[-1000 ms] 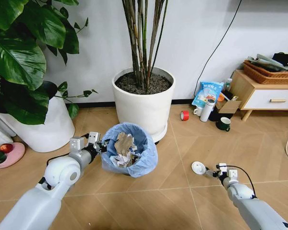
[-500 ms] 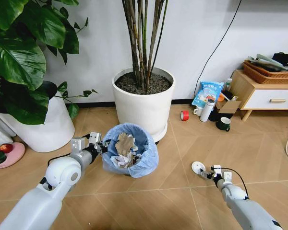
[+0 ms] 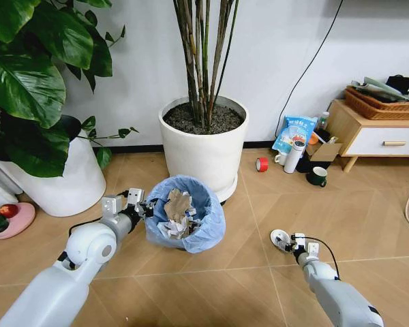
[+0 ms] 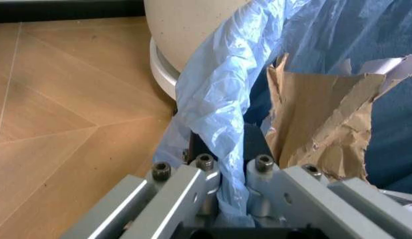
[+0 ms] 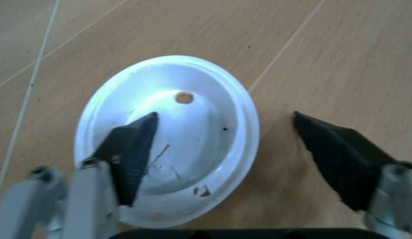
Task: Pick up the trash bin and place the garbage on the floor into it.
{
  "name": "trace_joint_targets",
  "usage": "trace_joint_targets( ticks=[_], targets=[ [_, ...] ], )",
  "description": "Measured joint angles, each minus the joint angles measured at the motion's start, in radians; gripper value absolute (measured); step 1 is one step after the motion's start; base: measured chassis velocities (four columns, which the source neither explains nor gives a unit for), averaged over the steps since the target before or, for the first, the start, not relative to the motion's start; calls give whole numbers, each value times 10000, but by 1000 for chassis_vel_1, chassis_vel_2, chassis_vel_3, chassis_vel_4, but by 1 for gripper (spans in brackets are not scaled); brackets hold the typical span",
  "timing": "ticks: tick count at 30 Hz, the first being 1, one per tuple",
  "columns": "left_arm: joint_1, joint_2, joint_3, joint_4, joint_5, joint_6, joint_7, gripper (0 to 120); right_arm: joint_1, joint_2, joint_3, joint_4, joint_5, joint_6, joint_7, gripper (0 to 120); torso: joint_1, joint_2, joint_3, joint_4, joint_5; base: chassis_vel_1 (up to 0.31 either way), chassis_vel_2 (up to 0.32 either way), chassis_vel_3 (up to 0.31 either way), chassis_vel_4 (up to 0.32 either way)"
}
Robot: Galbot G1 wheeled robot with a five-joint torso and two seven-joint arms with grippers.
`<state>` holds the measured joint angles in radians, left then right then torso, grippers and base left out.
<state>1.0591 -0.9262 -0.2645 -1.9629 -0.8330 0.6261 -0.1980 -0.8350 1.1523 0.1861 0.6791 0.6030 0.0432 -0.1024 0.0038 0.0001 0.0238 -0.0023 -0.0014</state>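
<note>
Tan herringbone wooden floor [image 3: 368,211]: my right pincer [image 5: 222,144] spreads wide over the white disc [image 5: 169,134]; left pincer [image 4: 225,172] clamps the blue-lined round trash bin [image 3: 198,221] rim.

white plant pot [image 3: 204,146], red tape roll [image 3: 262,164], dark mug [image 3: 317,176], wooden cabinet [image 3: 375,133]

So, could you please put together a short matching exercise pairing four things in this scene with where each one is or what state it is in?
Column one:
1. left gripper
2. right gripper
3. white disc
4. red tape roll

Column two:
A. lying flat on the floor, one fingertip over it
B. open, straddling the disc's edge
C. on the floor near the mugs
D. shut on the rim of the trash bin

Pairs: 1-D, 2-B, 3-A, 4-C
</note>
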Motion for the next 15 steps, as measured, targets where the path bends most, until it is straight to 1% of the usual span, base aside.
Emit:
trace_joint_targets(
  ticks=[2, 3, 4, 7, 8, 9, 10, 11, 12, 15],
  targets=[
    [-12, -12, 30, 13, 0, -7, 2, 0, -24, 33, -7, -17, 11, 29, 29, 62, 0, 2, -1, 0, -2, 0, 0, 0, 0],
    [-12, -15, 35, 16, 0, -11, 2, 0, -50, 38, -8, -5, 15, 35, 37, 58, -1, 2, -1, 0, 1, 0, 0, 0, 0],
    [-12, -15, 35, 16, 0, -11, 2, 0, -50, 38, -8, -5, 15, 35, 37, 58, -1, 2, -1, 0, 1, 0, 0, 0, 0],
    [-12, -15, 41, 26, 5, -18, 4, 0, -125, 60, -2, 55, 43, 41, 103, 43, -1, 2, -1, -3, -3, 0, 0, 0, 0],
    [-12, -12, 41, 26, 7, -22, 4, 0, -128, 65, 0, 60, 57, 41, 121, 39, -1, 2, -1, -3, -2, 0, 0, 0, 0],
    [-12, -12, 41, 26, 7, -22, 4, 0, -128, 65, 0, 60, 57, 41, 121, 39, -1, 2, -1, -3, -2, 0, 0, 0, 0],
    [-11, -7, 41, 26, 7, -26, 7, 0, -126, 72, 5, 61, 76, 41, 148, 33, -1, 3, 0, -4, -2, 0, 0, 0, 0],
    [-11, -2, 41, 27, 6, -28, 9, 0, -118, 77, 9, 58, 92, 41, 161, 30, -1, 3, 0, -5, -2, 0, 0, 0, 0],
    [-12, 2, 40, 27, 6, -30, 11, 0, -113, 78, 12, 53, 106, 41, 168, 25, 0, 2, 0, -4, -2, 0, 0, 0, 0],
    [-12, 6, 40, 27, 7, -31, 13, 0, -112, 79, 15, 52, 114, 41, 178, 22, 0, 2, 1, -3, -1, 0, 0, 0, 0]
  ],
)
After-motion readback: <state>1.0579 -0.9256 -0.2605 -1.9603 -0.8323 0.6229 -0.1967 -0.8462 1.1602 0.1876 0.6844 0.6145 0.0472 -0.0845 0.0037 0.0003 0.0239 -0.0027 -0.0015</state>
